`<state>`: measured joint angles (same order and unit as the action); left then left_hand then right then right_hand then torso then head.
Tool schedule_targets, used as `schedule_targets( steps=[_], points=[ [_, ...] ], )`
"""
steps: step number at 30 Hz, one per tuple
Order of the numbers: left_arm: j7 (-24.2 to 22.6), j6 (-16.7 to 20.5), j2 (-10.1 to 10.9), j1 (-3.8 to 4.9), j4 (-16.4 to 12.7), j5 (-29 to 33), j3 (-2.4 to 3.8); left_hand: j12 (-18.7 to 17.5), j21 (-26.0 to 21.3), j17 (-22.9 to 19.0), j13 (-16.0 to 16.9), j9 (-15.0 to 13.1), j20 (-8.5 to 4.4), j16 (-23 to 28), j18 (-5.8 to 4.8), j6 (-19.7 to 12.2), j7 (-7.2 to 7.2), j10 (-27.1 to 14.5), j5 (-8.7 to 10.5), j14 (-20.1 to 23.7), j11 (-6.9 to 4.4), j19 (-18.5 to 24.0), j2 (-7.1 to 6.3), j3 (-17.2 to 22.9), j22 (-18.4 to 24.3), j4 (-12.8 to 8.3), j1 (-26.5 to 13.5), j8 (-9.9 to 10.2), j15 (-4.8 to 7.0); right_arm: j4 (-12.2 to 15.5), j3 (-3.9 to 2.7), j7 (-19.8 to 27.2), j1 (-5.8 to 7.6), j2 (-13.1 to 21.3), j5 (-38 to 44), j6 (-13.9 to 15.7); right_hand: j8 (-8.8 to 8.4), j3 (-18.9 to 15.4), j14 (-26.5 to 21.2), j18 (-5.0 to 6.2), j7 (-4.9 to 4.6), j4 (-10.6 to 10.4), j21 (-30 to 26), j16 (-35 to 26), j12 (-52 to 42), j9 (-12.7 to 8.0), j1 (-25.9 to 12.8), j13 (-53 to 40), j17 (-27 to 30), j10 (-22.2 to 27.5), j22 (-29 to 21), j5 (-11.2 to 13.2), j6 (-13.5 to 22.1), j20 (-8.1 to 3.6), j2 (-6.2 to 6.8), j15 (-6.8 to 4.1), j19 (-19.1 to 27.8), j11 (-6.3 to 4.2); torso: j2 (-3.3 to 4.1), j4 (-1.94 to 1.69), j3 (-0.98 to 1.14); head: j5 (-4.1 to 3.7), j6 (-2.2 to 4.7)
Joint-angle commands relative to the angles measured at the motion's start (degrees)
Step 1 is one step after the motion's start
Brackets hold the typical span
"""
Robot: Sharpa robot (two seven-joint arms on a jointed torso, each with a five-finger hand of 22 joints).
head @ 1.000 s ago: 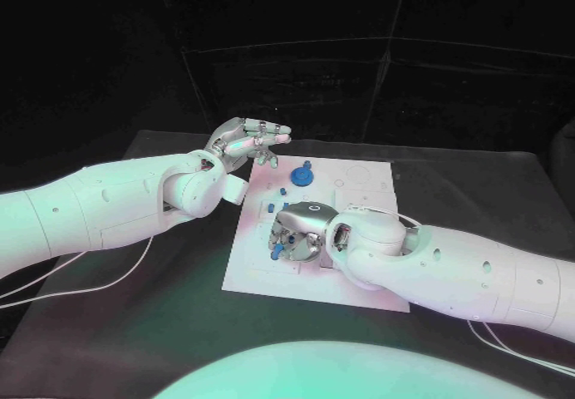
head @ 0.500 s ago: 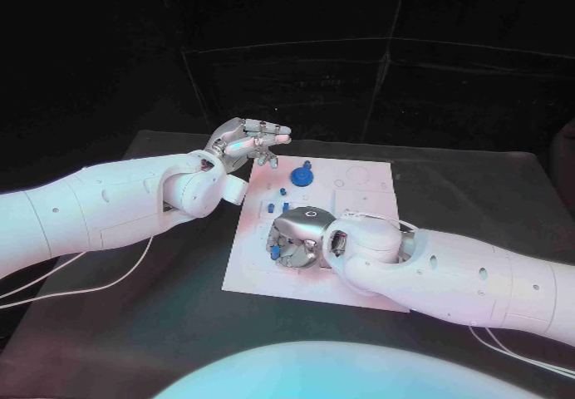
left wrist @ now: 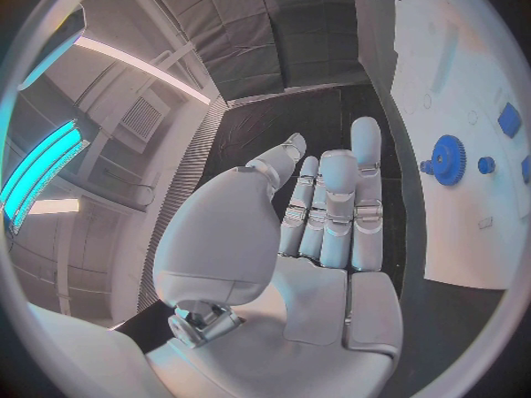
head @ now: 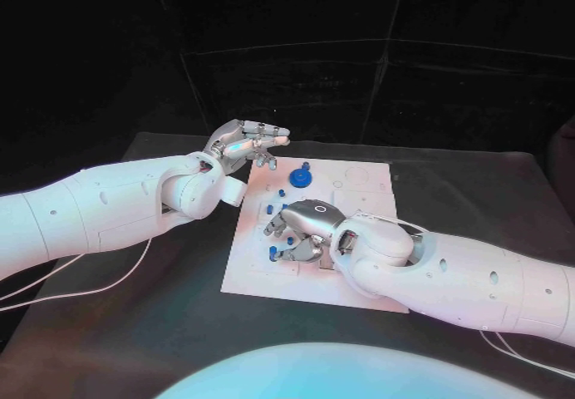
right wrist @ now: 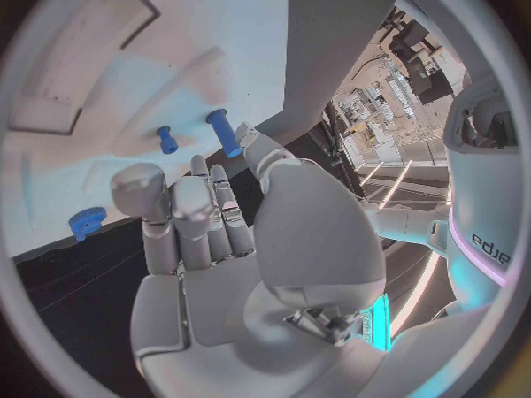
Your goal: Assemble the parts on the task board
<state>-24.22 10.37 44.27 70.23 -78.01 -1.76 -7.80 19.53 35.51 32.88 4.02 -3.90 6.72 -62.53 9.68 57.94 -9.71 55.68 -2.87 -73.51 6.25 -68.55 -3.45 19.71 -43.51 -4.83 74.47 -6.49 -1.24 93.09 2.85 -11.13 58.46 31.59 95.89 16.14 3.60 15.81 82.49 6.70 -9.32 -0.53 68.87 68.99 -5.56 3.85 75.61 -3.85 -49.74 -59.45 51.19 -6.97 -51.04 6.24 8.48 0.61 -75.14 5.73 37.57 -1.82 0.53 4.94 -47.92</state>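
The white task board (head: 360, 195) lies in the middle of the black table. A blue gear (head: 302, 176) stands near its far edge, and small blue parts (head: 273, 248) lie along its left side. My right hand (head: 307, 228) hovers low over the board's left middle with its fingers pointing down towards those parts. In the right wrist view its palm (right wrist: 238, 265) is empty, and a blue peg (right wrist: 225, 133) lies close to the thumb tip. My left hand (head: 246, 143) is raised beyond the board's far left corner, fingers stretched out (left wrist: 332, 212), holding nothing.
A shorter blue peg (right wrist: 166, 139) and a small blue gear (right wrist: 83, 224) lie on the board ahead of my right hand. Recesses are cut into the board's far right part (head: 360, 176). Bare black table (head: 144, 283) surrounds the board.
My right hand has turned and shifted slightly towards the right side of the board, uncovering small blue parts by its fingers. The left hand has stayed where it was.
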Motion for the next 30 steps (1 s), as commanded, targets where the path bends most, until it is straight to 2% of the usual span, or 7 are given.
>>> schedule_targets(
  steps=[1,7,15,16,22,27,30],
  points=[
    [-0.05,-0.81,0.07,0.08,-0.06,0.15,0.04,0.34,-0.32,-0.14,-0.04,0.02,0.19,0.0,0.79,-0.42,-0.04,-0.44,-0.18,0.53,-0.01,-0.34,0.36,-0.08,0.08,-0.39,0.23,-0.38,0.04,1.49,-0.03,2.61,0.04,1.82,-1.47,8.23,0.33,-0.81,-0.11,0.56,-0.1,0.03,-0.33,-0.17,-0.83,0.11,0.83,-0.11,0.05,0.05,-0.08,-0.69,-0.04,0.0,-0.08,-0.13,0.08,-0.06,-0.11,0.16,0.01,-0.35,0.09],
    [-0.04,-0.88,0.25,0.07,-0.17,0.15,0.03,0.34,-0.32,-0.14,-0.04,0.02,0.19,0.0,0.79,-0.42,-0.04,-0.44,-0.18,0.53,-0.01,-0.34,0.36,-0.08,0.08,-0.39,0.23,-0.38,0.04,6.26,-0.21,0.94,0.81,10.6,-8.76,9.33,2.29,-2.88,1.15,-0.15,-0.29,-1.48,1.87,1.65,-5.89,0.83,-0.12,-1.3,-2.77,-7.04,3.69,-1.47,-4.49,-0.05,-0.62,-0.49,-2.0,-0.57,-0.36,0.29,-0.19,-2.83,0.7],
    [-0.07,-0.85,0.68,0.07,-0.22,0.15,0.0,0.34,-0.33,-0.18,-0.05,0.02,0.19,0.01,0.79,-0.42,-0.04,-0.49,-0.18,0.55,0.0,-0.34,0.36,-0.1,0.08,-0.41,0.23,-0.39,0.03,11.13,-0.27,-5.81,1.89,22.88,-20.39,7.39,5.87,-10.44,3.61,-2.14,3.48,-6.73,9.31,7.81,-19.29,1.68,-5.5,-10.39,-12.47,-20.65,15.59,-7.07,-8.67,-3.34,0.99,-3.52,-7.22,-4.7,-0.73,1.13,-0.4,-5.31,0.96],
    [-0.07,-0.86,0.72,0.07,-0.22,0.15,-0.03,0.34,-0.33,-0.18,-0.05,0.02,0.19,0.01,0.79,-0.42,-0.04,-0.49,-0.18,0.55,0.0,-0.34,0.36,-0.1,0.08,-0.41,0.23,-0.39,0.03,11.74,-0.27,-6.91,1.93,24.29,-20.96,7.08,6.81,-12.24,3.9,-2.56,3.46,-8.29,10.2,9.03,-28.37,2.0,-6.58,-20.03,-14.48,-21.69,17.08,-7.12,-9.13,-3.47,0.33,-4.16,-7.73,-5.29,-0.75,1.26,-0.42,-5.6,0.99],
    [-0.09,-0.91,0.94,0.06,-0.33,0.15,-0.33,0.34,-0.33,-0.18,-0.05,0.02,0.19,0.01,0.79,-0.42,-0.04,-0.49,-0.18,0.55,0.0,-0.34,0.36,-0.1,0.08,-0.41,0.23,-0.39,0.03,13.79,-0.22,-11.5,1.97,28.37,-18.06,4.87,9.73,-17.57,4.69,-2.98,4.02,-11.08,11.95,12.98,-53.56,3.31,-5.22,-48.79,-21.72,-20.67,20.1,-8.04,-8.72,-3.99,-0.98,-4.2,-8.45,-5.48,-0.75,1.94,-0.49,-5.98,1.21],
    [-0.11,-1.0,1.08,0.06,-0.41,0.15,-0.51,0.34,-0.33,-0.18,-0.05,0.02,0.19,0.01,0.79,-0.42,-0.04,-0.49,-0.18,0.55,0.0,-0.34,0.36,-0.1,0.08,-0.41,0.23,-0.39,0.03,14.92,-0.18,-15.81,1.49,29.63,-13.85,3.2,11.07,-20.5,4.91,-3.2,4.08,-13.36,12.51,14.24,-60.45,4.11,-5.35,-57.17,-24.19,-20.87,21.08,-7.9,-8.08,-3.86,-1.48,-4.28,-8.68,-5.37,-0.76,2.29,-0.49,-6.09,1.2],
    [-0.11,-1.03,1.14,0.06,-0.45,0.15,-0.54,0.37,-0.35,-0.22,-0.05,0.01,0.2,0.02,0.78,-0.38,-0.04,-0.53,-0.18,0.58,0.01,-0.34,0.38,-0.12,0.1,-0.4,0.21,-0.43,0.02,15.07,-0.16,-17.6,0.99,29.43,-12.68,2.49,11.49,-21.88,4.98,-3.25,4.17,-15.07,12.68,14.58,-62.43,4.38,-6.36,-59.65,-24.9,-21.17,21.4,-7.9,-7.84,-3.83,-1.45,-4.26,-8.75,-5.24,-0.81,2.1,-0.55,-6.25,1.15]
  ],
)
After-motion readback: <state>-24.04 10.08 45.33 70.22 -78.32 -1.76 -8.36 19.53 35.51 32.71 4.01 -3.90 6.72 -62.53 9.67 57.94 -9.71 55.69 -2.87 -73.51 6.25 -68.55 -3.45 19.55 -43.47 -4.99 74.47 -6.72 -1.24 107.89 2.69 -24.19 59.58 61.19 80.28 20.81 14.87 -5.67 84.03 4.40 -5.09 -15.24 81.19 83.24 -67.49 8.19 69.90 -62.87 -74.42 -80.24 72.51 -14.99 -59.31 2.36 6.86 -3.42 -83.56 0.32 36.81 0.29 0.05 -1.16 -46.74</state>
